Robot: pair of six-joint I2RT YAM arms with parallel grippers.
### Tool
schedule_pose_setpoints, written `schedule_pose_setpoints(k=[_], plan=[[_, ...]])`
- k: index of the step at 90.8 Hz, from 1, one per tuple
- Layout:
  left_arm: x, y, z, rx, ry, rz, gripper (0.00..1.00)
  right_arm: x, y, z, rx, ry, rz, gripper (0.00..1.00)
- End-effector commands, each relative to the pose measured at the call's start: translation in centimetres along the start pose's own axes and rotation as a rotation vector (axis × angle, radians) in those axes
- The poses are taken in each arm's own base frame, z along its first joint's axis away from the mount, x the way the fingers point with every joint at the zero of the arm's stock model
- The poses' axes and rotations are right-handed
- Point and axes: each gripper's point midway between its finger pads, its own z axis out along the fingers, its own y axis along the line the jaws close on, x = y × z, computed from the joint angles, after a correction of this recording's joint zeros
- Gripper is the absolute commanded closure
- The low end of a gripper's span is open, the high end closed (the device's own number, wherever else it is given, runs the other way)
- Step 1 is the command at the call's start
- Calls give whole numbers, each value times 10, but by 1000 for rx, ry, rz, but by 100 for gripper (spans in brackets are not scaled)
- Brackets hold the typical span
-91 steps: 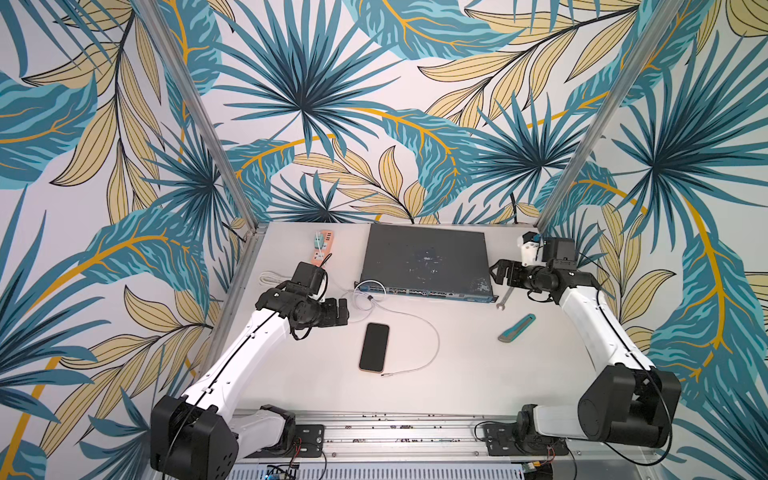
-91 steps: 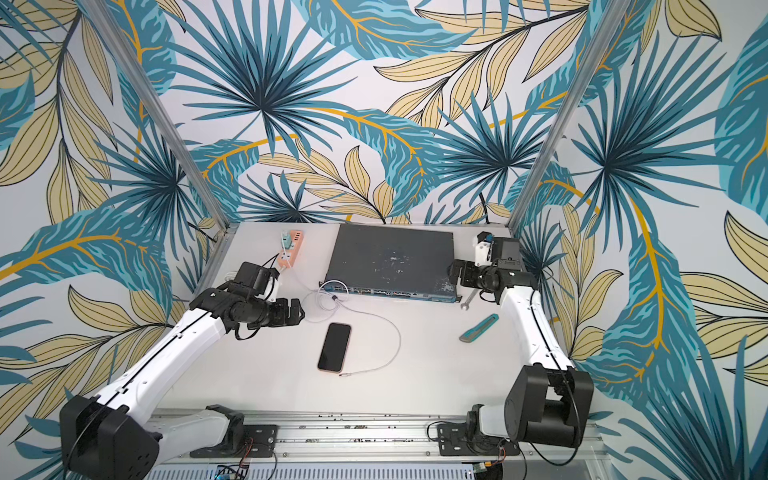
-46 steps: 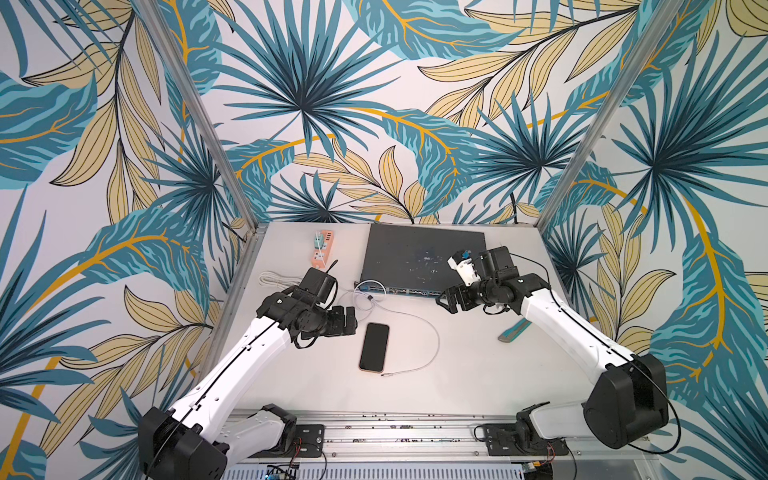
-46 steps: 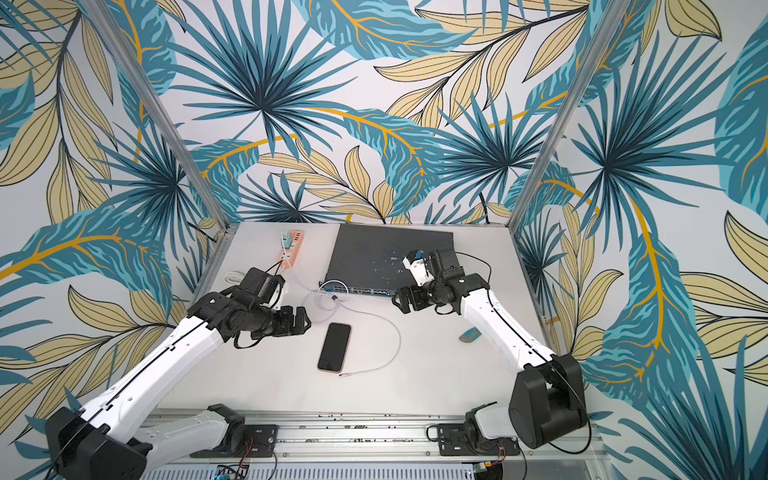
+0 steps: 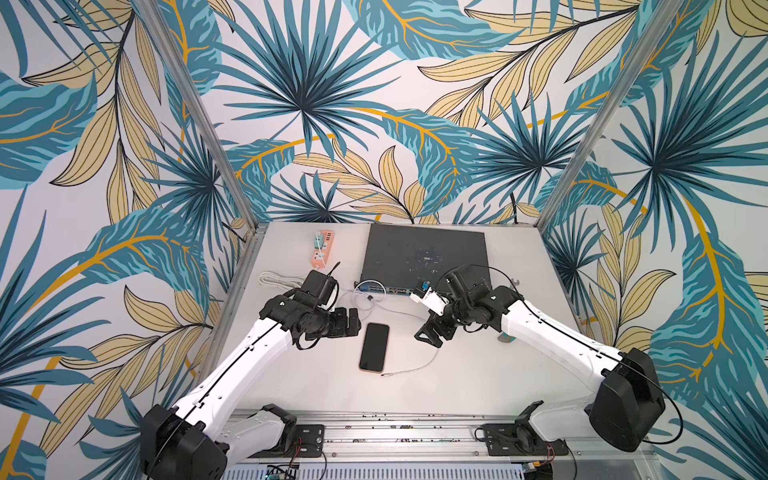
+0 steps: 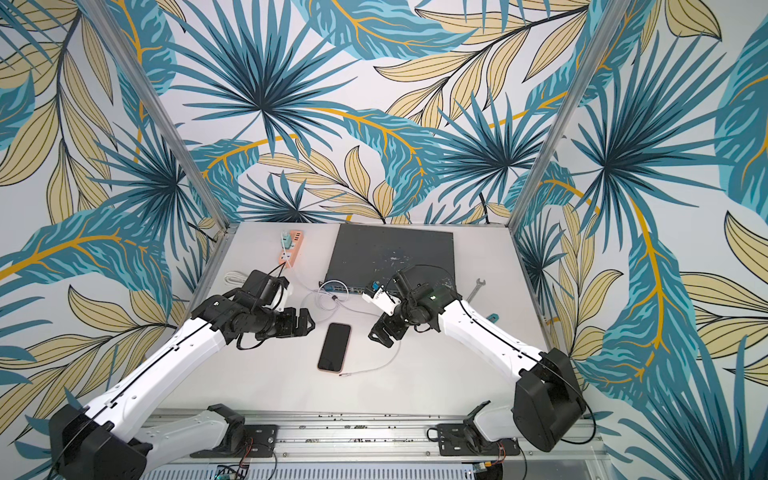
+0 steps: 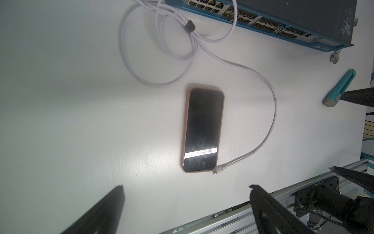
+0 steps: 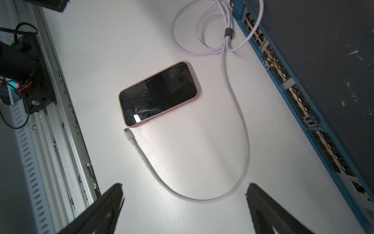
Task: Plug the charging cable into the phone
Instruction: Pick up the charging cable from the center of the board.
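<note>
The white table (image 5: 291, 386) carries a dark grey network switch (image 5: 424, 253) at the back, its blue port face turned toward the arms. In both top views the two arms reach in from the near edge.

The left gripper (image 5: 353, 326) hangs just beside the far end of the phone, on its left, jaws spread wide and holding nothing. The right gripper (image 5: 428, 336) hangs on the phone's other side, above a stretch of the cable. It too is spread wide and empty.

The phone (image 7: 202, 129) lies flat, screen up, in the middle of the table between the two grippers and in front of the switch. Its glass is black and smudged, and a bright bar of reflected light crosses the end nearest the arms' bases. A pinkish rim runs round its rounded corners.

The charging cable (image 8: 245, 141) is thin and white. Its loose loops sit near the switch's ports, gathered by a small dark clip (image 7: 189, 26). From there it swings in a wide curve round the phone's right side.

Its small silver connector tip (image 8: 126, 130) lies on the table just beside the phone's near right corner, not plugged in.
</note>
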Motion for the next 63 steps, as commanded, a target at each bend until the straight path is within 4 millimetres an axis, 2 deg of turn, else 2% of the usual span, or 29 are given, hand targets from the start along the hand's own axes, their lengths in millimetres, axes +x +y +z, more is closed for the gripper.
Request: schedule_pose_setpoints(k=[1,18,36,48,63], plan=[[-1,-2,-3,15,-26,37,0,31,22,24,-46,135,-80,4],[0,0,-3,3,-22,46,0,53,42,43,-58,231,-156,8],[9,6,-3,-14,-1,39,0,75,48,54,-36,311,-203,15],[13,10,-5,-20,-9,37,0,82,49,61,-15,346,-230,20],[15,12,-7,-28,-14,38,0,81,51,72,-13,369,-262,25]])
